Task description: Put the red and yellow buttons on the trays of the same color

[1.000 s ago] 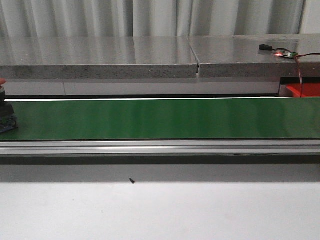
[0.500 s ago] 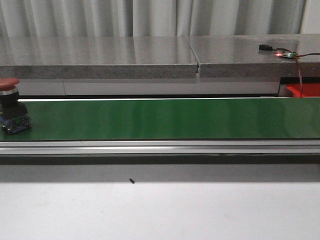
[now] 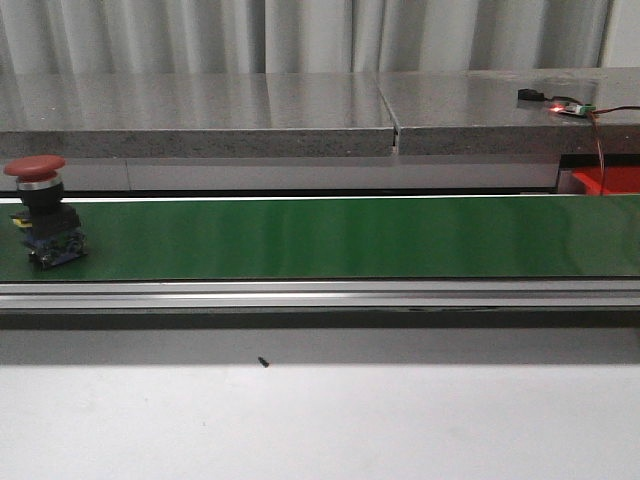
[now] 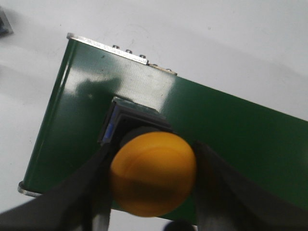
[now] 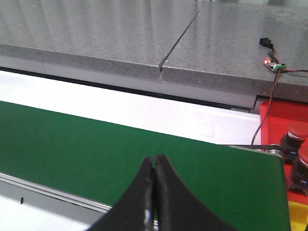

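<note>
A red button (image 3: pixel 36 166) with a black and blue base stands upright on the green belt (image 3: pixel 330 238) near its left end. In the left wrist view, a yellow button (image 4: pixel 153 173) sits between the fingers of my left gripper (image 4: pixel 154 150), which is shut on its cap over the end of the belt (image 4: pixel 231 130). My right gripper (image 5: pixel 154 161) is shut and empty, hovering above the belt (image 5: pixel 96 144). The red tray (image 5: pixel 275 113) lies past the belt's right end and holds two red buttons (image 5: pixel 296 136). Part of a yellow tray shows in front of the red tray. Neither gripper appears in the front view.
A grey stone counter (image 3: pixel 250 110) runs behind the belt, with a small circuit board (image 3: pixel 568 108) and a red wire on its right part. An aluminium rail (image 3: pixel 320 292) edges the belt's near side. A white tabletop (image 3: pixel 320 420) lies in front.
The red button has travelled rightward along the belt, from the frame's left edge to fully in view.
</note>
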Motion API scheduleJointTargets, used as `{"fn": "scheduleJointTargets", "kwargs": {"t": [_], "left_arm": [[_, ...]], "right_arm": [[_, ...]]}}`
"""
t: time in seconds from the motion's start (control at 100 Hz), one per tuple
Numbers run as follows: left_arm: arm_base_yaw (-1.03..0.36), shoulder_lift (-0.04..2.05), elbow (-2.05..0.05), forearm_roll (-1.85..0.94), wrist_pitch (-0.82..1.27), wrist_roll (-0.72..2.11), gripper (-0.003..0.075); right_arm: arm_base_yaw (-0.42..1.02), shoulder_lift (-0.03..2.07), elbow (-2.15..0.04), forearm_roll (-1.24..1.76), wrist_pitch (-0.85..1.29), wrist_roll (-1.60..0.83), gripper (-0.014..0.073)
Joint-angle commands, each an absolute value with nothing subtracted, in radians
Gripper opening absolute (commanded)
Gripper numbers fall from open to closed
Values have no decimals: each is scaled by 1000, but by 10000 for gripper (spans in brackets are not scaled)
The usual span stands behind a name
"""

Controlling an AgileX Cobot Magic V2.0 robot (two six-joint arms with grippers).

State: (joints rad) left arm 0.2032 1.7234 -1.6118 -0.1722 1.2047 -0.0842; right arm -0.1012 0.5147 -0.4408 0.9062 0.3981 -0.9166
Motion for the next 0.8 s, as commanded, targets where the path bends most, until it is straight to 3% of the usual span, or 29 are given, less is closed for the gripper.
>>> {"fn": "scheduleJointTargets", "kwargs": {"t": [0.0, 0.59, 0.66, 0.79], "left_arm": [[198, 1667, -1617, -178, 1163, -83, 285], [198, 1699, -1473, -186, 1102, -83, 299], [198, 1699, -1473, -188, 1095, -83, 349], [198, 1699, -1473, -189, 1096, -88, 541]], "right_arm": [[-102, 514, -467, 938, 359, -919, -67], [-102, 514, -467, 938, 359, -919, -67], [-102, 514, -467, 938, 359, -919, -67], [-102, 514, -467, 938, 359, -919, -67]]}}
